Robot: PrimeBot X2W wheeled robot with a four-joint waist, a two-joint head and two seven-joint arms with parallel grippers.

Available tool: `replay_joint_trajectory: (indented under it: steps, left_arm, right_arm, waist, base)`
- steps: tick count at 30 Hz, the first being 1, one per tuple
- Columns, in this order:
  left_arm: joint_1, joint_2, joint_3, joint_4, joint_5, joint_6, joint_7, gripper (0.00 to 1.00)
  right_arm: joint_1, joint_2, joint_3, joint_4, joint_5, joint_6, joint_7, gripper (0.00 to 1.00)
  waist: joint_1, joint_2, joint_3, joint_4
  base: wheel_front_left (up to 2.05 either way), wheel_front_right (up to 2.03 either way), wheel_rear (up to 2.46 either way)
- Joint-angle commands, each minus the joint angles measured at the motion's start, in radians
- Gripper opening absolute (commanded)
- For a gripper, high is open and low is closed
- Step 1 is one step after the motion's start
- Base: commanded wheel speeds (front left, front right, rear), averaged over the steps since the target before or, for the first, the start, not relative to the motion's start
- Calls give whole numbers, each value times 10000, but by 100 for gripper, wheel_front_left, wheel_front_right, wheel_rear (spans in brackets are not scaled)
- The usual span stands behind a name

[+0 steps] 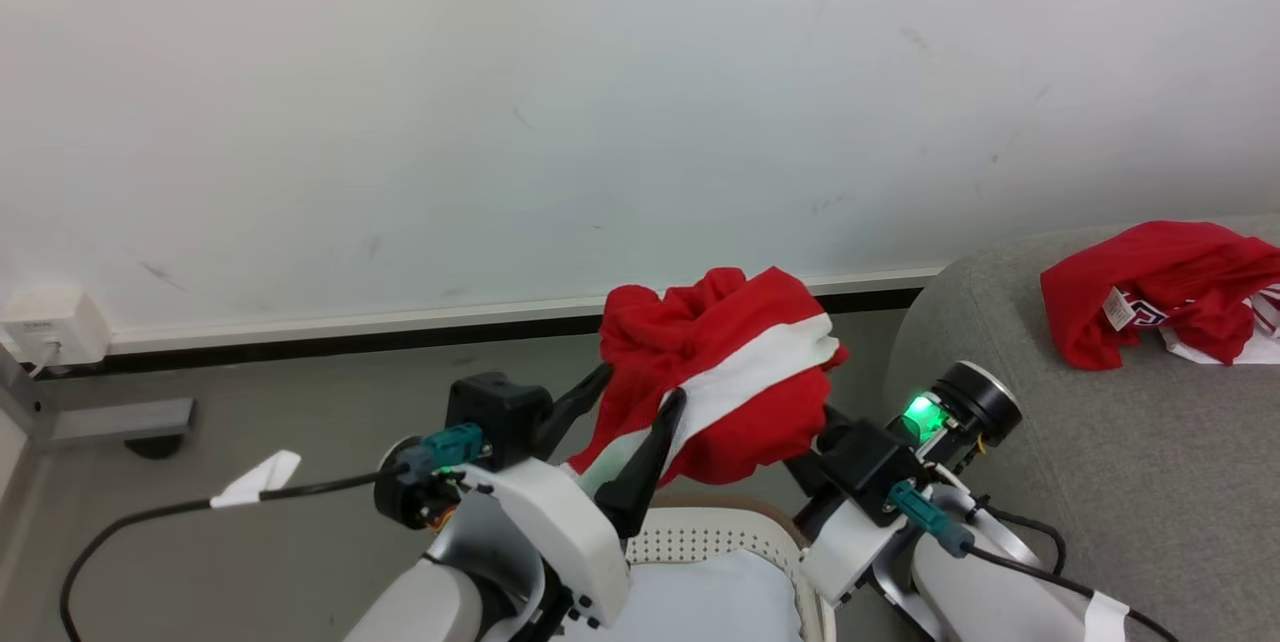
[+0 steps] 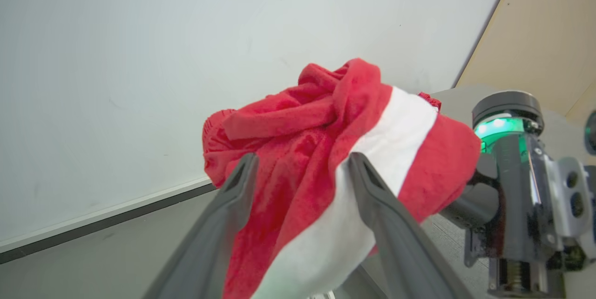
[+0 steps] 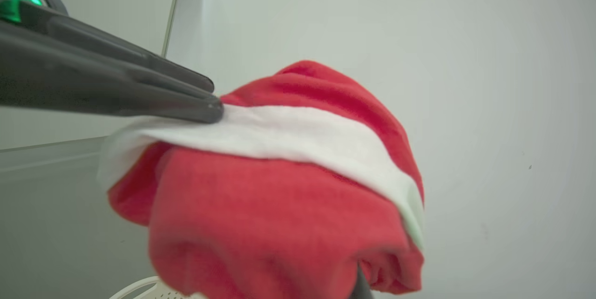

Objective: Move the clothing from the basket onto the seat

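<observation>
Above basket (image 1: 690, 540), clothing (image 1: 720, 372) aloft — seat (image 1: 1100, 482) rightward

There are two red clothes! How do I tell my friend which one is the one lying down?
Look for the big grey sofa on the right. On top of it lies a crumpled red garment. Unlike the red bundle held up above the basket, it lies untouched and shows a small white label.
</observation>
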Motion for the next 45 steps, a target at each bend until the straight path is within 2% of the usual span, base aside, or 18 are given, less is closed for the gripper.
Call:
replay_joint_trajectory:
  steps: [1, 9, 17, 29, 45]
  left_arm:
    - [147, 110, -16, 92, 160, 35, -168, 100]
    - [381, 156, -237, 508, 431, -117, -934, 100]
    - [494, -59, -570, 1003, 461, -310, -1570, 100]
    - [304, -234, -780, 1333, 393, -421, -1838, 100]
    - [111, -330, -1049, 1119, 323, -527, -1988, 100]
  right_arm:
    - [161, -161, -220, -94, -5, -40, -1, 0]
    - [438, -642, -1176, -310, -143, -40, 1, 0]
    - [675, -1164, -1914, -345, -259, -38, 1, 0]
    - [826, -1396, -2303, -477, -324, -38, 1, 0]
    - [1047, -1780, -2886, -681, -242, -38, 1, 0]
  waist:
    - [0, -1, -6, -45]
    - [0, -1, 34, -370]
    - [0, -1, 66, -793]
    - [0, -1, 129, -1482]
    - [0, -1, 498, -3196]
  base:
    - [0, 0, 0]
    - [0, 0, 0]
    - [0, 0, 0]
    - [0, 0, 0]
    - [0, 0, 0]
